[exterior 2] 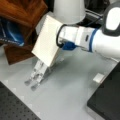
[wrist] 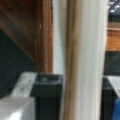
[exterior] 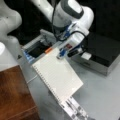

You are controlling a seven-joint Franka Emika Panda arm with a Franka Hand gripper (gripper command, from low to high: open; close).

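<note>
A white spiral-bound notebook (exterior: 58, 75) (exterior 2: 46, 41) hangs tilted over the grey table, and my gripper (exterior: 60, 53) (exterior 2: 60, 40) is shut on its upper edge. Its lower corner sits on or just above a clear plastic rack (exterior: 73, 108) (exterior 2: 37, 75); contact cannot be told. In the wrist view the notebook's pale edge (wrist: 82, 50) runs upright between my two black fingers (wrist: 47, 95).
A brown wooden box (exterior: 15, 95) (exterior 2: 22, 12) stands close beside the notebook. Behind the gripper are an open grey tray (exterior: 37, 48) and a grey and black case (exterior: 100, 55). A small white block (exterior 2: 98, 78) lies on the table. A black mat (exterior 2: 12, 105) borders a front view's bottom left.
</note>
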